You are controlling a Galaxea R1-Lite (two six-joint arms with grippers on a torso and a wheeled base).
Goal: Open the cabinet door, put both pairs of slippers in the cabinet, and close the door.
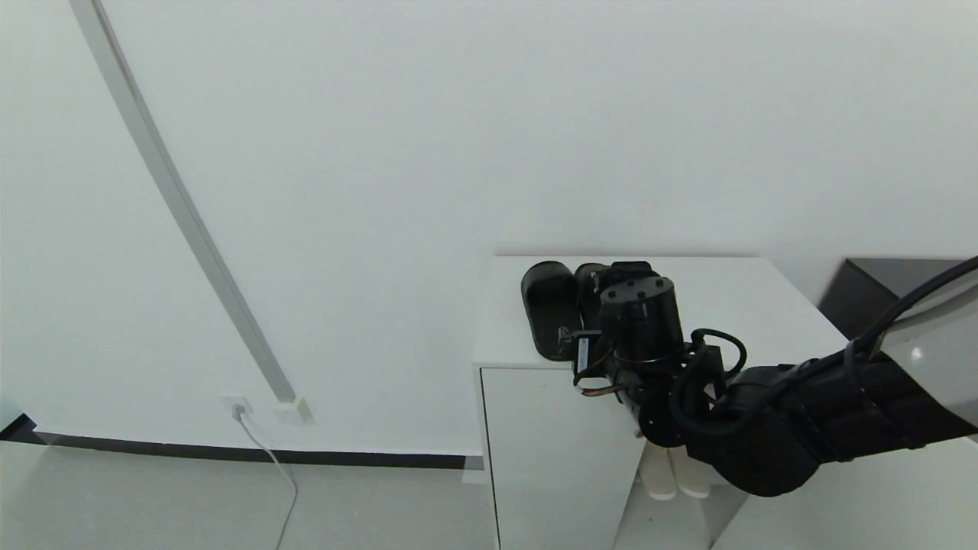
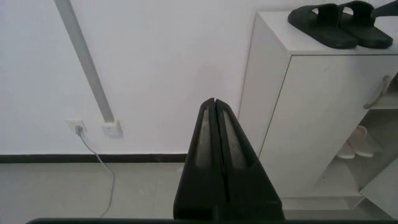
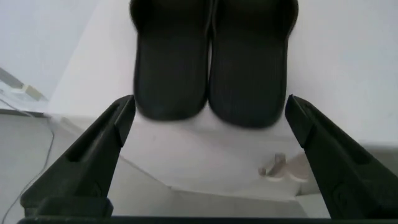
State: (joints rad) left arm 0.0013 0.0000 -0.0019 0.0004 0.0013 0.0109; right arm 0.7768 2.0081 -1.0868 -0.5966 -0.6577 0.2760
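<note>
Cabinet (image 1: 733,305): white, standing against a white wall. Its top serves as the surface carrying the black slippers (image 1: 550,309).

Black slippers: one pair, lying side by side and touching along their inner edges. They sit near the left front corner of the surface, with one end just beside the front edge.

Right gripper (image 3: 208,149): spread wide. It hangs over the front edge of the surface, directly at the near end of the black pair. In the right wrist view one finger (image 3: 93,155) stands outside each slipper, so the pair lies between them. A gap shows on both sides and no contact is visible. In the head view the right arm (image 1: 642,321) covers most of the right slipper.

White slippers (image 1: 672,473): a second pair on a low shelf inside the cabinet, below the right arm. The compartment is open on that side. The panel on the left front (image 2: 311,112) carries a handle (image 2: 377,93).

Left gripper (image 2: 214,106): fingers pressed together and holding nothing. It sits well apart from the cabinet on its left side, above the floor.

Also noted: a wall socket (image 1: 237,405) with a cable running down to the floor.
</note>
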